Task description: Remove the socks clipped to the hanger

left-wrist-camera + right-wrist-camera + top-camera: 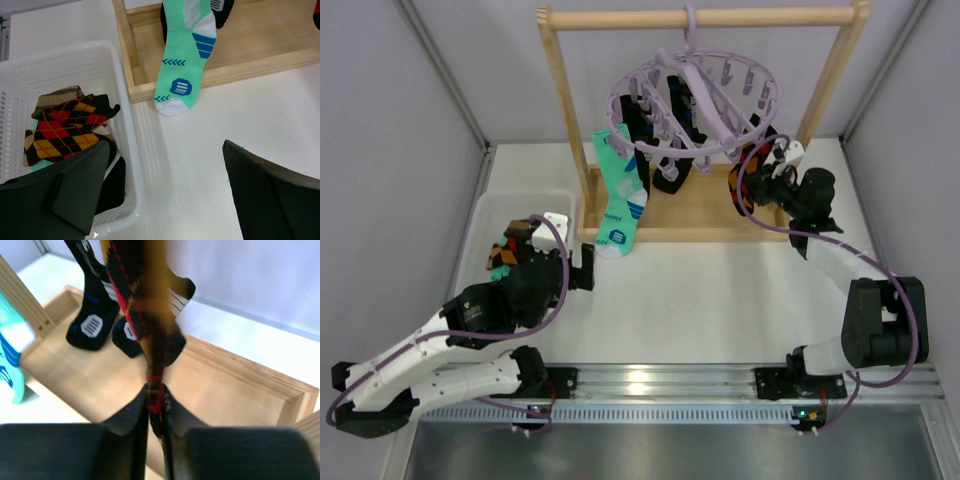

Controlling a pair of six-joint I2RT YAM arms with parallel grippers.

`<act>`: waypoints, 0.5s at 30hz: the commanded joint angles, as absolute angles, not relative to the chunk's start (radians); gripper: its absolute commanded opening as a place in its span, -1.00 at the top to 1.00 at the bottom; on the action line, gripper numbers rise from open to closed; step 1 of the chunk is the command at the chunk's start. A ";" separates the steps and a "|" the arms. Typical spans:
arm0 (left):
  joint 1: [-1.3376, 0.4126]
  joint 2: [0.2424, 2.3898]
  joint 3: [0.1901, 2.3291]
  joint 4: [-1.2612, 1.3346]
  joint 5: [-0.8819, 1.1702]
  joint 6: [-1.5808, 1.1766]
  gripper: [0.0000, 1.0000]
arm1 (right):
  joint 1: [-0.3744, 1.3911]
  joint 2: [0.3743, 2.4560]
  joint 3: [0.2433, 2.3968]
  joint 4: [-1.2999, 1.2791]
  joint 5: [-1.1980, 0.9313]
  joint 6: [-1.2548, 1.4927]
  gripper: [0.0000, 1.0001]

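We record: argyle sock (145, 315) long axis vertical | right claw (156, 396) clenched on its lower end | left claw (170, 187) released.

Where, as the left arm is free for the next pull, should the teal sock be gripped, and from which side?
Probably its lower foot, above the white toe: the teal sock hangs flat, draping over the wooden rack's front rail. Come from the near side with the open left tool, closing across its width.
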State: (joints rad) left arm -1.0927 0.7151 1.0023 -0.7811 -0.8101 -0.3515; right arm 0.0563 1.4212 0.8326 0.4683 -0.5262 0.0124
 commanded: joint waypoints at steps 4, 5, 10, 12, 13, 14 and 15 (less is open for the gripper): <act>-1.089 0.690 1.119 -0.773 -0.832 -0.448 -0.97 | 0.098 1.284 0.701 0.732 -0.454 0.123 1.00; -1.089 0.698 1.141 -0.773 -0.819 -0.459 -0.97 | 0.133 1.263 0.655 0.744 -0.424 0.126 1.00; -1.089 0.843 1.363 -0.772 -0.744 -0.466 -0.97 | 0.305 1.109 0.551 0.741 -0.139 0.066 1.00; -1.091 0.937 1.470 -0.772 -0.709 -0.459 -0.97 | 0.431 1.080 0.522 0.730 -0.013 0.034 1.00; -1.091 0.975 1.509 -0.772 -0.698 -0.454 -0.97 | 0.472 1.057 0.515 0.724 0.041 0.031 1.00; -1.091 1.006 1.546 -0.772 -0.684 -0.450 -0.97 | 0.550 1.049 0.508 0.724 0.076 0.028 1.00; -1.091 1.037 1.584 -0.772 -0.672 -0.437 -0.97 | 0.589 1.045 0.506 0.724 0.144 0.023 1.00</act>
State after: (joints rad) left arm -1.0920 0.9455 1.5009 -0.7891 -0.7395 -0.4469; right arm 0.4831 1.0813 0.5156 0.6605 -0.0902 0.0586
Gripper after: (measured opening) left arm 0.984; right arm 0.008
